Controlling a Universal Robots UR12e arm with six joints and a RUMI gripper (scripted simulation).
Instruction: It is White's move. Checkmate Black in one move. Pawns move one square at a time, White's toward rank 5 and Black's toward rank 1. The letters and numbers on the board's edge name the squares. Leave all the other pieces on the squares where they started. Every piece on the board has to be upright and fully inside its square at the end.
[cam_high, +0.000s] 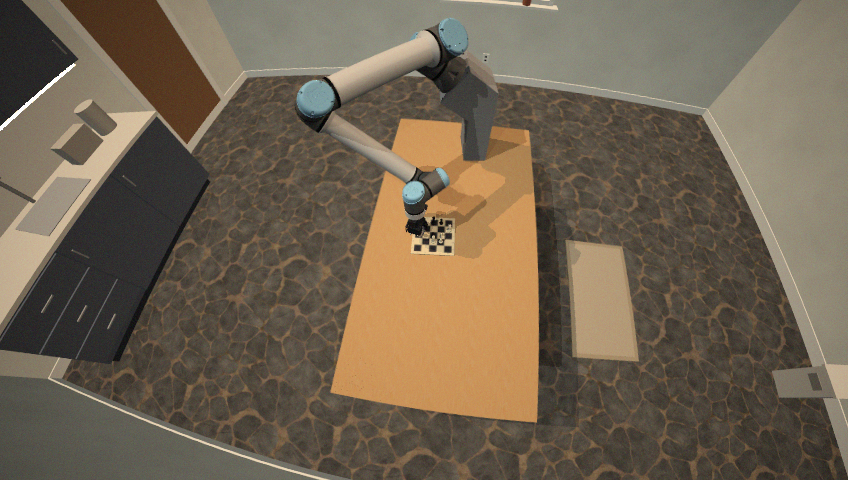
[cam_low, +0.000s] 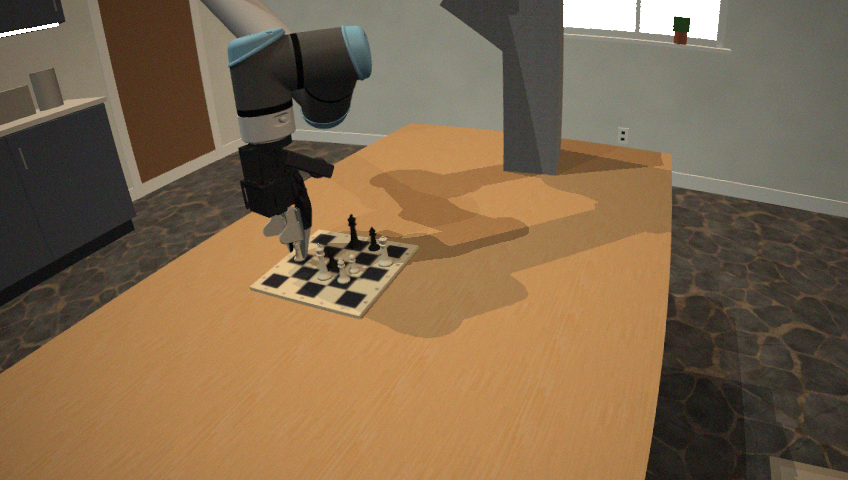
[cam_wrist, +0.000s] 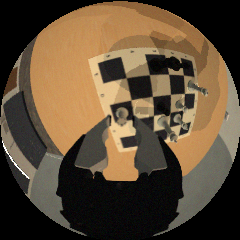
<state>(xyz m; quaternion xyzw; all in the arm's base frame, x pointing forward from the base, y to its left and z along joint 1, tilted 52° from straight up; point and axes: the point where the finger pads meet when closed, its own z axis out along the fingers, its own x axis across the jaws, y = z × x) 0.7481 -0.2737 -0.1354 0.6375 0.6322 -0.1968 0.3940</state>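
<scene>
The small chessboard (cam_low: 333, 270) lies on the wooden table; it also shows in the overhead view (cam_high: 433, 236) and in the wrist view (cam_wrist: 150, 95). My gripper (cam_low: 297, 246) points straight down over the board's far left edge. Its fingers stand partly apart on either side of a small white piece with a round head (cam_wrist: 121, 116), which stands upright on its square (cam_low: 299, 255). In the wrist view there is a gap between each fingertip (cam_wrist: 122, 125) and the piece. Two black pieces (cam_low: 352, 230) stand at the back edge. Several white pieces (cam_low: 342, 270) stand mid-board.
The grey robot pedestal (cam_low: 529, 89) stands on the table behind the board. A dark cabinet (cam_low: 53, 178) is off to the left, away from the table. The arm's shadow falls to the right of the board.
</scene>
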